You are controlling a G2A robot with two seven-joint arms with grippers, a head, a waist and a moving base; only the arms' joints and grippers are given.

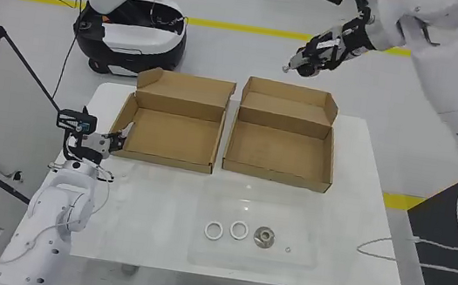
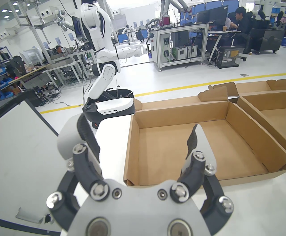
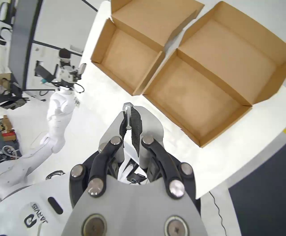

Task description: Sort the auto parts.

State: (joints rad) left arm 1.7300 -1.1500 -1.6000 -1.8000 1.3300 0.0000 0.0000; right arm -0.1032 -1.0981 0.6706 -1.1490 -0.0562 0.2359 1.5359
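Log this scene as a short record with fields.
left pincer: open, empty, beside the left box
right pincer: shut on a bolt, held high near the right box
boxes: both empty, lids open
table: two white rings and a metal disc, in a row at the near side

The right jaws pinch a bolt (image 3: pixel 128 117), two open cardboard boxes (image 3: pixel 196 93) beyond

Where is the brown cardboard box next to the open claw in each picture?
Top view: the brown cardboard box lies beside the open left claw.
Left wrist view: directly ahead of that claw.
Right wrist view: beyond the right claw holding a silver threaded bolt, the box nearer the left claw.
Shared landmark: the second cardboard box beside it.
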